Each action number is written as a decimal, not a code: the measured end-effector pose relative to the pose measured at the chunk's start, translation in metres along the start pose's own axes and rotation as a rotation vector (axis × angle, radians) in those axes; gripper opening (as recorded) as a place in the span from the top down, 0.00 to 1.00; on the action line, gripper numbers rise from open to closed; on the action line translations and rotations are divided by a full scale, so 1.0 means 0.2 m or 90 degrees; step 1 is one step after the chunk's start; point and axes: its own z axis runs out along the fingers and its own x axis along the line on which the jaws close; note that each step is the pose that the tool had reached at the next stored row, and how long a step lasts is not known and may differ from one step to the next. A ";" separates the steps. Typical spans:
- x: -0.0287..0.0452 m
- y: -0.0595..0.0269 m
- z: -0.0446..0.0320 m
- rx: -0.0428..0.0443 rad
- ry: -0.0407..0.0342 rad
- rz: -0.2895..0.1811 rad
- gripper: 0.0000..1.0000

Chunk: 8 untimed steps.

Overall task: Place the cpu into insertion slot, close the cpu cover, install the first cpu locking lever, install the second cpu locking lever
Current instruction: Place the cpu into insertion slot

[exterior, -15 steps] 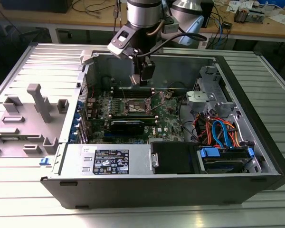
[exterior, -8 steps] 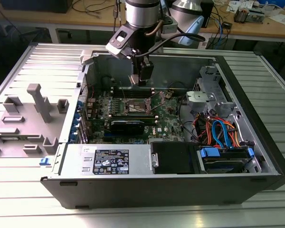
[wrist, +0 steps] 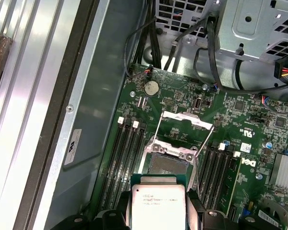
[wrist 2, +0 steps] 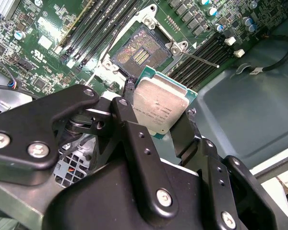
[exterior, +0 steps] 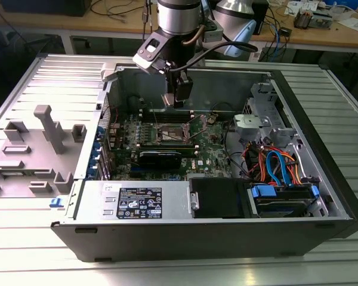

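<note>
The open computer case (exterior: 197, 238) bears a white printed label (exterior: 140, 202). On its motherboard (wrist: 240, 110) the insertion slot (wrist: 168, 163) lies bare, with the cpu cover (wrist: 187, 120) raised. The claw (wrist 2: 158, 109) grips the edges of the print-topped cpu (wrist 2: 159, 99) above the slot. A skewed descent could probably bend contacts.

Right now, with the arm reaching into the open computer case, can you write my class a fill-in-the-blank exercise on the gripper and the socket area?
1. The gripper is ____ on the cpu.
2. The insertion slot is ____, with its dark centre and contacts exposed.
3. The cpu cover stands ____, not folded down over the insertion slot.

Missing words: shut; empty; open.
</note>
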 end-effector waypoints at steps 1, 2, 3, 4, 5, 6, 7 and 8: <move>0.000 0.000 0.000 0.0000 0.0000 0.000 0.45; 0.000 0.000 0.000 0.0000 0.0000 0.000 0.45; 0.000 0.000 0.000 0.0001 -0.0002 0.002 0.45; 0.000 0.000 0.001 0.0000 -0.0003 0.004 0.45; 0.000 0.000 0.003 -0.0003 -0.0003 0.009 0.45; 0.000 0.000 0.009 -0.0007 -0.0007 0.024 0.45; 0.000 0.000 0.013 -0.0009 -0.0011 0.035 0.45; 0.000 -0.001 0.022 -0.0015 -0.0016 0.053 0.45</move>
